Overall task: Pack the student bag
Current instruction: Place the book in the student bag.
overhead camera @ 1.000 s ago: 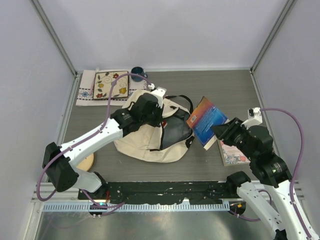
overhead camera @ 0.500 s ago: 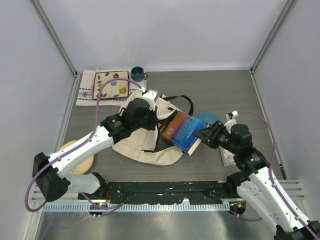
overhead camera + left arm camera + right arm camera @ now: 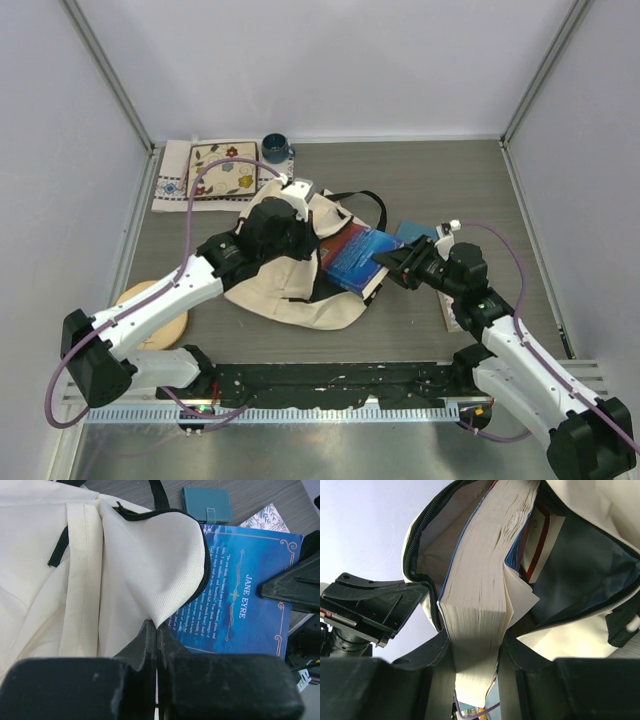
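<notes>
Cream student bag [image 3: 268,288], mouth agape; L gripper [image 3: 156,635] pinching its rim, R gripper [image 3: 476,652] clamping blue book [image 3: 355,255] half-in.

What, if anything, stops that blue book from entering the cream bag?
Nothing visible. The left claw pinches the flap of the bag, holding the mouth open, and the blue book, gripped by the right claw, is partway in. A red-edged item lies inside beside it.

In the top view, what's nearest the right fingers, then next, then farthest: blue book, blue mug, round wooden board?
1. Blue book, gripped by the right fingers.
2. Blue mug, at the back.
3. Round wooden board, near left side.
</notes>
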Available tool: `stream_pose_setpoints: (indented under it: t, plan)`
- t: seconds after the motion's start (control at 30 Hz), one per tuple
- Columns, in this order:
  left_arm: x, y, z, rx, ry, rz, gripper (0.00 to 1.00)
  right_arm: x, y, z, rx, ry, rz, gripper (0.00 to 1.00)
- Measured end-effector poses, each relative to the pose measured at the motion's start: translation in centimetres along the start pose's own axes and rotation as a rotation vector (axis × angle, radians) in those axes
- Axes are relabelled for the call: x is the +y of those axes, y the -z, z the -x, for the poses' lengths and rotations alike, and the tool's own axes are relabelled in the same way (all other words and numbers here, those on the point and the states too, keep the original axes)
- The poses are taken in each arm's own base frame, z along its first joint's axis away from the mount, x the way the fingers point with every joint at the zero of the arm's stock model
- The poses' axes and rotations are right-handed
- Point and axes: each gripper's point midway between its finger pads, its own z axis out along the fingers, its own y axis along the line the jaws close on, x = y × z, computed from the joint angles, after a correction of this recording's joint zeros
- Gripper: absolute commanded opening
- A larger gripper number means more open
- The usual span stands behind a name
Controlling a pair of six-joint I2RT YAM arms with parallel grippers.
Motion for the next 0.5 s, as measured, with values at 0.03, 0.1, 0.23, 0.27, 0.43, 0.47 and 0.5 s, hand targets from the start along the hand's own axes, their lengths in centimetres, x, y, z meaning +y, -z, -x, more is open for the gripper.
stream_pose_setpoints:
  t: [0.03,0.1,0.23,0.27,0.43,0.47,0.5]
  plan:
    - [0.0,0.1,0.1,-0.005,0.001,0.0,0.0,0.1,0.0,-0.1,0.005,-0.005,0.005,0.01]
    - [0.0,0.1,0.4,-0.017,0.005,0.004,0.0,0.2,-0.1,-0.3,0.019,-0.017,0.017,0.01]
    - [0.2,0.1,0.7,-0.029,0.01,0.018,0.0,0.2,0.1,-0.9,0.047,-0.031,0.021,0.01]
    - [0.2,0.1,0.7,-0.03,0.01,0.018,0.0,0.2,0.2,-1.0,0.054,-0.031,0.022,0.01]
    - [0.1,0.1,0.8,-0.036,0.014,0.013,0.0,0.1,-0.3,-1.3,0.073,-0.05,0.058,0.01]
    - [0.0,0.1,0.9,-0.037,0.014,0.01,0.0,-0.2,-0.6,-1.3,0.076,-0.05,0.062,0.01]
    - [0.0,0.1,0.8,-0.035,0.014,0.006,0.0,-0.4,-0.9,-1.3,0.08,-0.052,0.061,0.01]
